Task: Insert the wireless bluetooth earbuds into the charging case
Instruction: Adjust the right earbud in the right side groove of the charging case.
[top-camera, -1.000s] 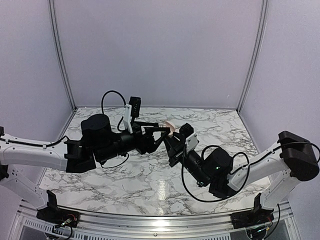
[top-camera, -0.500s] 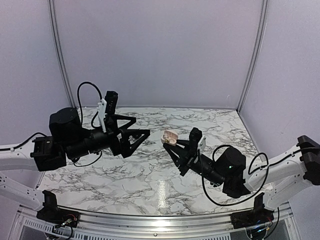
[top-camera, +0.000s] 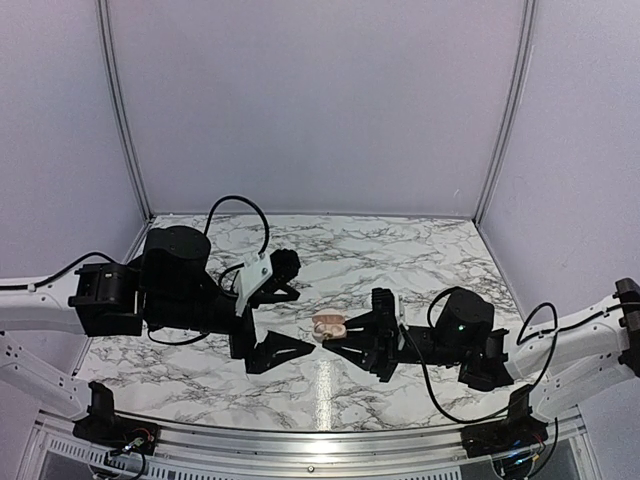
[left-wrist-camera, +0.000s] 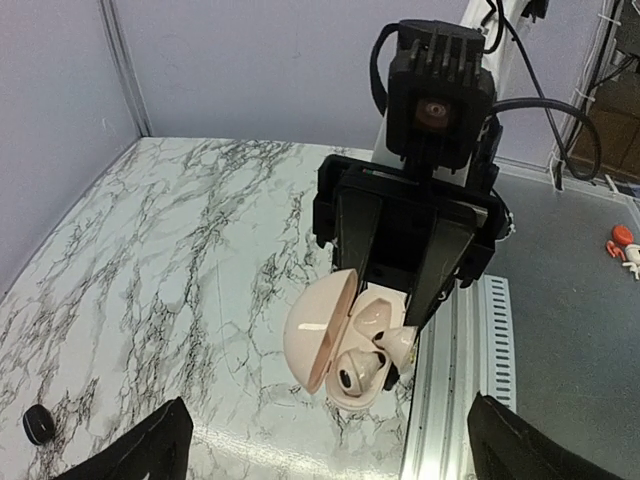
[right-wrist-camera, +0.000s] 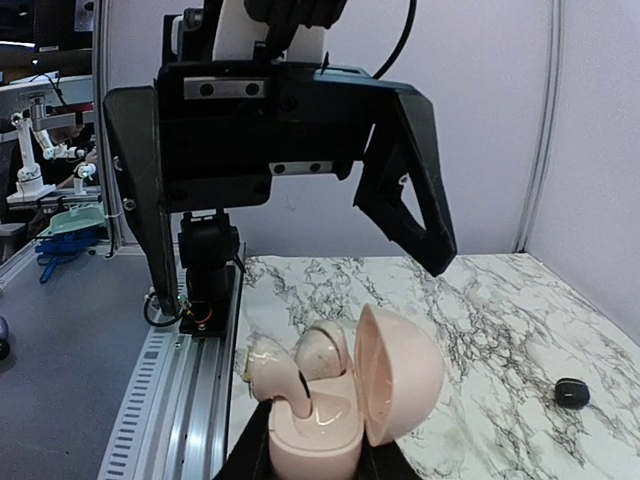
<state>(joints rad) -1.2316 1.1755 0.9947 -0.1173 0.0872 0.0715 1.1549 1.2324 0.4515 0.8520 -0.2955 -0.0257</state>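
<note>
The charging case (top-camera: 328, 326) is pale pink and its lid stands open. My right gripper (top-camera: 345, 336) is shut on its base and holds it above the table. The case shows clearly in the right wrist view (right-wrist-camera: 330, 420) and the left wrist view (left-wrist-camera: 325, 340). The earbuds are pale pink, not black. One earbud (right-wrist-camera: 322, 352) sits in its well (left-wrist-camera: 360, 372). The other earbud (right-wrist-camera: 275, 372) stands tilted, half out of its well (left-wrist-camera: 398, 343). My left gripper (top-camera: 303, 306) is wide open and empty, facing the case from the left, not touching it.
A small black round object (left-wrist-camera: 38, 424) lies on the marble table (top-camera: 420, 250), also seen in the right wrist view (right-wrist-camera: 570, 392). The metal rail (top-camera: 320, 440) runs along the table's near edge, below the case. Grey walls enclose the back and sides.
The right gripper has carried the case toward the near edge and lower. The left gripper pulled away to the left, then swung back, turned, and now faces the case wide open.
</note>
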